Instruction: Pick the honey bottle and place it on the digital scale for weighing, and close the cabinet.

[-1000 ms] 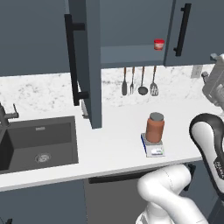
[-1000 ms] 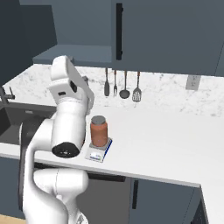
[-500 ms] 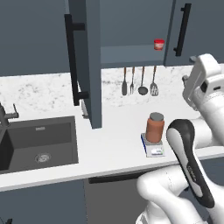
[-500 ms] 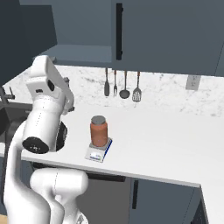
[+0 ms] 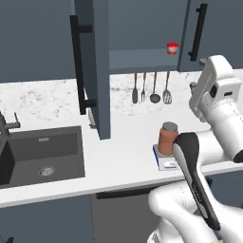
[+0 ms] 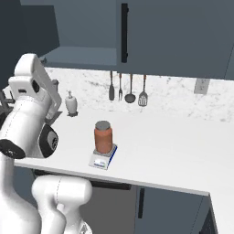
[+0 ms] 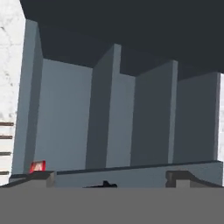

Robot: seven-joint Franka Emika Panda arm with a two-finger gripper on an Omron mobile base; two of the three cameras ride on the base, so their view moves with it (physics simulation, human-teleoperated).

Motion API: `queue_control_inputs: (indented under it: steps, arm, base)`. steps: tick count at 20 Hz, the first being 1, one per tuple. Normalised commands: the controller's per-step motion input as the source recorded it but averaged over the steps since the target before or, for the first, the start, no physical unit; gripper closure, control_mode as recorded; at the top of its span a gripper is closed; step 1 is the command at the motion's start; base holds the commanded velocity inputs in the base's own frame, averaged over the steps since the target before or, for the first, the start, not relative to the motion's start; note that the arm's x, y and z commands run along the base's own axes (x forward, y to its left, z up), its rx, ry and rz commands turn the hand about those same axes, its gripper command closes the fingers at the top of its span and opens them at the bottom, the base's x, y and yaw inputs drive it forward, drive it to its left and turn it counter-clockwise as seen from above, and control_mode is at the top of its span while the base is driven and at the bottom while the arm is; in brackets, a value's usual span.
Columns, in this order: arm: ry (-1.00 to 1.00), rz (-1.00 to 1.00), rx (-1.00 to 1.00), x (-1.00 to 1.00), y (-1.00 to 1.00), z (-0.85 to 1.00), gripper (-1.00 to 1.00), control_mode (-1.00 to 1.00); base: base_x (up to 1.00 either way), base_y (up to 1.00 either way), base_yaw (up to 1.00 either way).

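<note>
The honey bottle [image 5: 167,138] stands upright on the digital scale [image 5: 166,162] at the front of the counter [image 5: 123,152], so the weighing step appears complete. The cabinet [image 5: 142,33] is not yet closed: its left door [image 5: 92,66] projects out over the counter, edge-on in the left base view, while the right door [image 5: 209,28] appears shut. The gripper [image 7: 109,181] is empty with its fingers spread wide apart, and the hand view looks into the cabinet interior, where a small red jar [image 5: 172,48] sits on the shelf. The remaining step is judged to be pushing the left door closed. Hazards from this position: the arm's elbow and forearm rise just beside the bottle in both base views, and a wide sweep toward the door could strike the bottle and tip it off the scale. Contact near the door's hinge side would give poor leverage and the hand could slip off the panel. A spread finger could catch behind the long black bar handle [image 5: 78,64] and pull the door open instead. An overly high approach could drive the hand into the shelf or disturb the red jar. A soap dispenser [image 6: 70,102] also stands on the counter near the arm.
</note>
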Motion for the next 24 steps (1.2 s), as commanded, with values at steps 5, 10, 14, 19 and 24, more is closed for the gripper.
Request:
queue_control_inputs:
  steps: [5, 10, 14, 19, 24]
  arm:
    - [0.12, 0.0, 0.03, -1.0, 0.31, -0.32, -1.0, -1.0]
    - [0.02, 0.0, 0.02, -1.0, 0.68, -0.62, -1.0, -1.0]
    - [0.0, -0.07, 0.07, -0.95, 0.85, -0.76, -1.0, -1.0]
    - [-0.06, -0.11, 0.15, -0.11, 1.0, -0.99, -1.0, -1.0]
    - [-0.25, -0.07, 0.18, 0.02, 1.0, -0.84, -1.0, -1.0]
  base:
    - [0.0, 0.0, 0.0]
    - [0.0, 0.0, 0.0]
    - [0.0, 0.0, 0.0]
    - [0.0, 0.0, 0.0]
    - [0.0, 0.0, 0.0]
